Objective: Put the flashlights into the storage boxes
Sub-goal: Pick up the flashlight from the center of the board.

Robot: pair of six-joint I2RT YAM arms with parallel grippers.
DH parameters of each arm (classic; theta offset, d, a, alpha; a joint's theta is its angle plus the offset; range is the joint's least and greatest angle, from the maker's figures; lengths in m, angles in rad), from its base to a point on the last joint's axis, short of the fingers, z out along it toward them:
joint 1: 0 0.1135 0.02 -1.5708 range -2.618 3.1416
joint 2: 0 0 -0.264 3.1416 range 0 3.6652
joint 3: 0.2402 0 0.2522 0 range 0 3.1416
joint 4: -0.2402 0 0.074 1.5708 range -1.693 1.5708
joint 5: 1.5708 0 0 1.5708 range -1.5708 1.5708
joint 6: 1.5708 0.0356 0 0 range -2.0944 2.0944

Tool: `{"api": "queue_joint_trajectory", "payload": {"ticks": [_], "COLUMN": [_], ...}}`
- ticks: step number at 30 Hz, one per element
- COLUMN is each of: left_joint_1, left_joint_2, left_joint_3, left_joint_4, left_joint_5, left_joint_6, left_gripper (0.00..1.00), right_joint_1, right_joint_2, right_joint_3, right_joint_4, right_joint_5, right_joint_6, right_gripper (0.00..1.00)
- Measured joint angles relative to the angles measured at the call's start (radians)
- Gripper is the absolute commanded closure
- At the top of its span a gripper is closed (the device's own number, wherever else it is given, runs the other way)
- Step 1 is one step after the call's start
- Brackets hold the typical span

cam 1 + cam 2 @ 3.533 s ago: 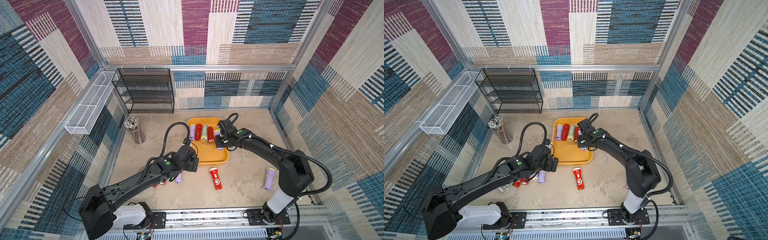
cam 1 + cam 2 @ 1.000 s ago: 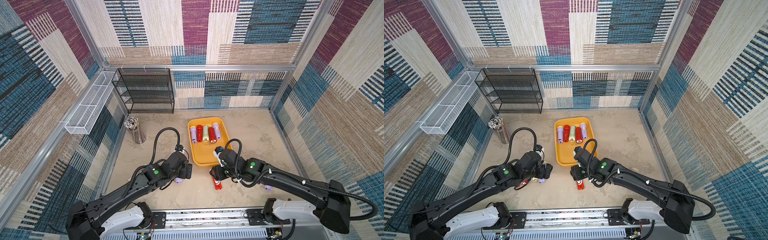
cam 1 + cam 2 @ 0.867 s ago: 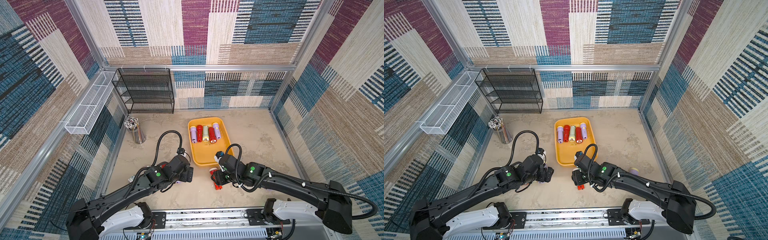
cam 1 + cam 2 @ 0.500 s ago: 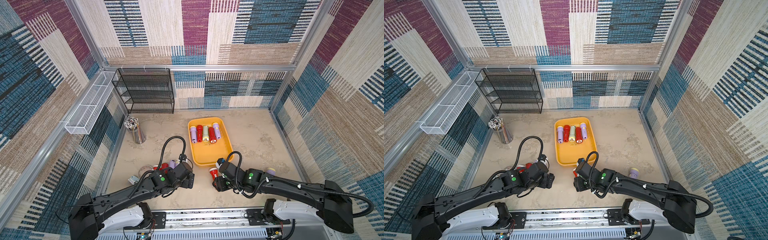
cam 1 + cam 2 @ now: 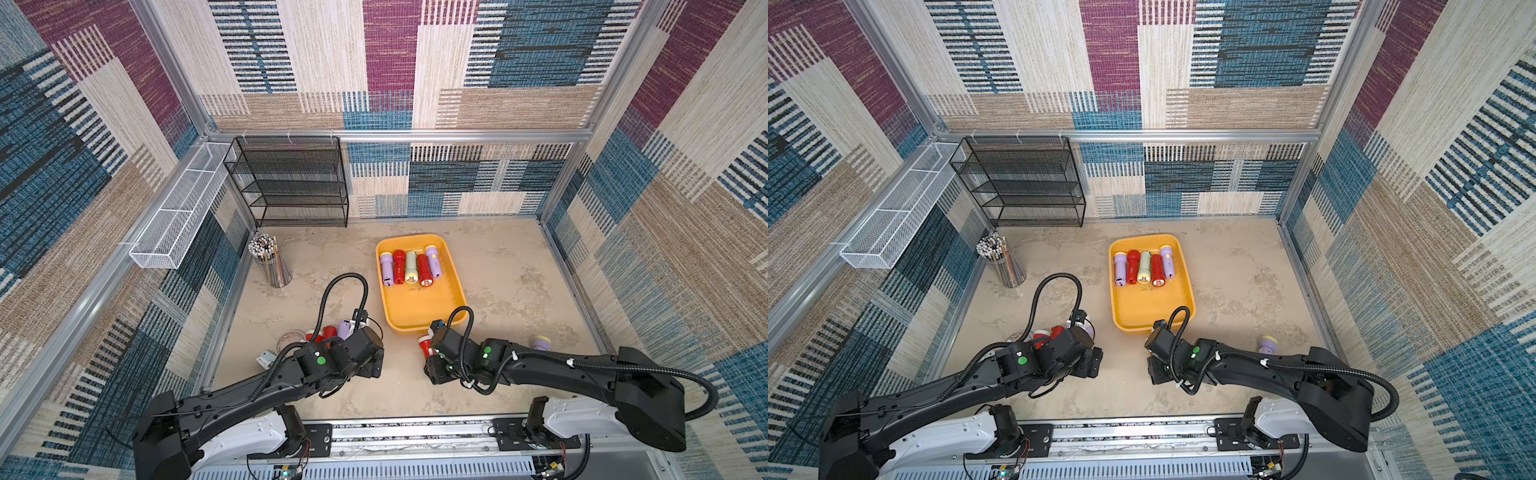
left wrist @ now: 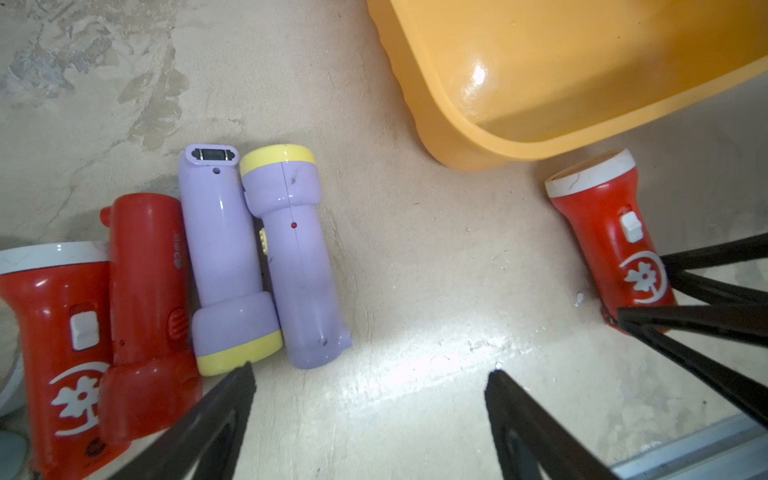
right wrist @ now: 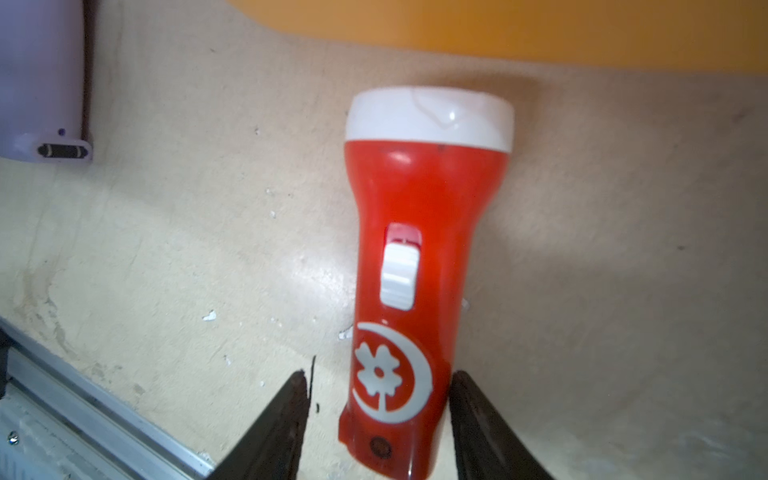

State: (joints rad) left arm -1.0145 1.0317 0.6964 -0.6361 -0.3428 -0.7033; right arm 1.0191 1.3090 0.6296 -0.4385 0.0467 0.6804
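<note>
My right gripper [image 7: 379, 376] straddles the tail end of the red plastic flashlight with the white head and white slide switch [image 7: 415, 249]. One finger lies against the barrel and the other stands off with a strip of floor showing, so the jaws are apart and nothing is clamped yet. In a top view this flashlight [image 5: 424, 345] lies on the floor at lower centre of the frame. Its head points at the near short wall of the shallow yellow-orange plastic tray [image 5: 419, 305], just beside it and, as far as I can tell, not touching. My left gripper [image 6: 371, 370] hangs wide open over bare floor, empty. Handling, as judged: the body is hollow moulded plastic, light and stiff, so moderate force should not crush it. The gloss makes it slippery, and the barrel flares towards the head. A hold at the tail leaves the head far out, where it may droop or swivel; a hold nearer the switch would balance better. Clearances: the tray wall stands directly ahead of the head, so lift above the rim before travelling forward. The near half of the tray is bare; a row of five flashlights [image 5: 409, 268] fills the far half. The group of four red and lilac flashlights [image 6: 224, 249] lies beside my left gripper, well apart from the red one, with bare floor between. The aluminium rail [image 7: 83, 415] runs close behind the tail.
</note>
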Motion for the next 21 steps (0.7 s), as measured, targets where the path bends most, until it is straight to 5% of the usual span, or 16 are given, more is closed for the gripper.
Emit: {"api": "queue_joint_trajectory", "payload": {"ticks": [12,21], "left_joint_1": [0.000,0.000], "left_joint_2": [-0.002,-0.007], "left_joint_3": [0.013,-0.002], "left_joint_4": [-0.009,0.000], "left_joint_5": [-0.030,-0.060], "left_joint_6": [0.008,0.027], "left_gripper": [0.08,0.05], "right_joint_1": [-0.017,-0.017], "right_joint_2": [0.147,0.071], "right_joint_3": [0.078,0.113], "right_joint_4": [0.006,-0.063], "right_joint_5": [0.042,0.036], "right_joint_6": [-0.010,0.000], "right_gripper": [0.64,0.66]}}
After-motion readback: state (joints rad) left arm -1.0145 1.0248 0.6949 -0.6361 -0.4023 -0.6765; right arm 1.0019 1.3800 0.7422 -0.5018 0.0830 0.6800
